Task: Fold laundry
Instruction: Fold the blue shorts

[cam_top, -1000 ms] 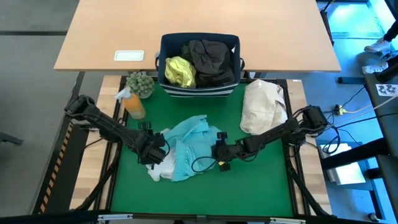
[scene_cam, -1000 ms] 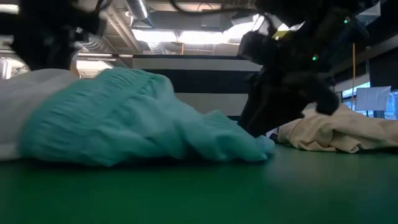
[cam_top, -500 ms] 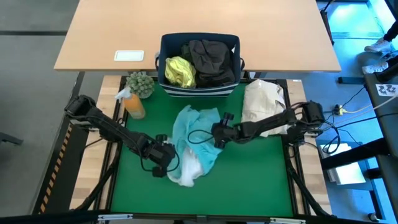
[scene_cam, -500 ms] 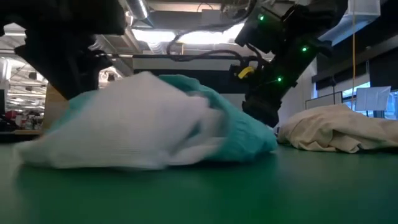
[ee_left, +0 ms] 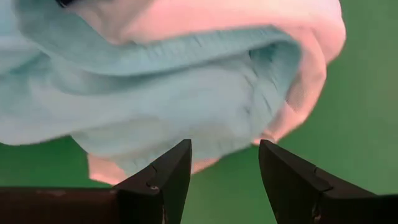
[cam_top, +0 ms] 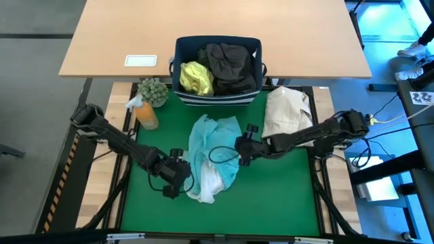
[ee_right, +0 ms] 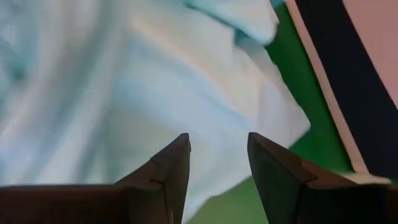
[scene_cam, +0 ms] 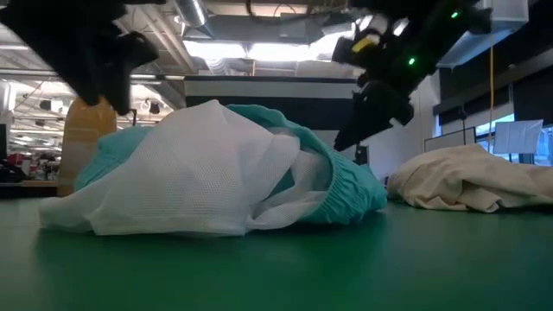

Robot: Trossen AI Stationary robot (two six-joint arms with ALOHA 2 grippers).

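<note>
Turquoise garment (cam_top: 213, 159) heaped between two empty grippers.
It lies crumpled mid-mat, white lining showing, just ahead of the left gripper (cam_top: 178, 183), whose jaws stand apart, and just beside the right gripper (cam_top: 245, 146), jaws likewise parted; the navy bin (cam_top: 217, 68) sits beyond.

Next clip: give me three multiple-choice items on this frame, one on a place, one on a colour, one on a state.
1. Where does the turquoise garment lie?
A. in the bin
B. on the green mat
C. on the cream bundle

2. What colour is the lining it shows?
A. white
B. red
C. black

3. How are the left gripper and the right gripper?
A. both shut on cloth
B. one open
C. both open, empty

Answers: 1 B, it sits mid-mat between the arms. 2 A, white mesh faces the low view. 3 C, each wrist view shows an empty gap.
</note>
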